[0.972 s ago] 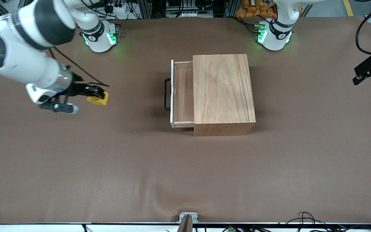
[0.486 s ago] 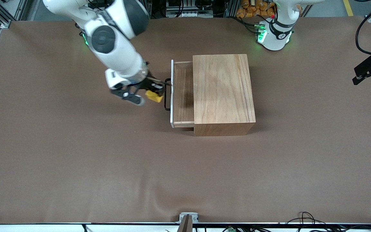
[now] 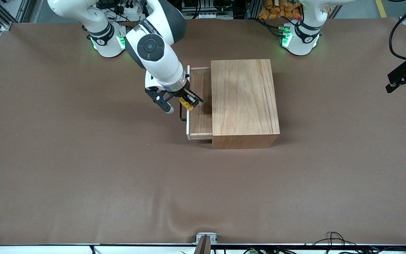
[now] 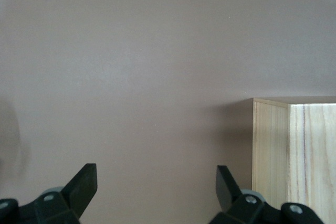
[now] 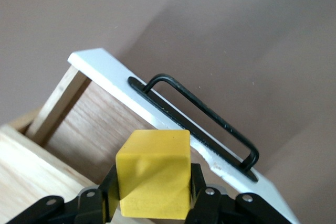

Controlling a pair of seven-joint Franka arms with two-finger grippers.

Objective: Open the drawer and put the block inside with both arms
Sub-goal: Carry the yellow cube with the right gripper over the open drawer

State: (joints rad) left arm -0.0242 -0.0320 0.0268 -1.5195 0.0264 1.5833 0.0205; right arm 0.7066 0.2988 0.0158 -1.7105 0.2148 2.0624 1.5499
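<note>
Block over the drawer's front edge

The block (image 3: 186, 103), pinched in the right gripper (image 3: 188, 103), must go a bit more over the drawer (image 3: 200, 116) before letting go. The left gripper (image 4: 155, 192) waits spread, beside the wooden box (image 3: 244, 100).

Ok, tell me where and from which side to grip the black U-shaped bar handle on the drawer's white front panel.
Grip the black U-shaped bar handle at mid-span, coming from in front of the white front panel: the bar stands off the panel, leaving a gap for one finger. For now the right gripper, holding the small yellow cube, hangs over that panel; the left gripper waits open beside the wooden box.
</note>
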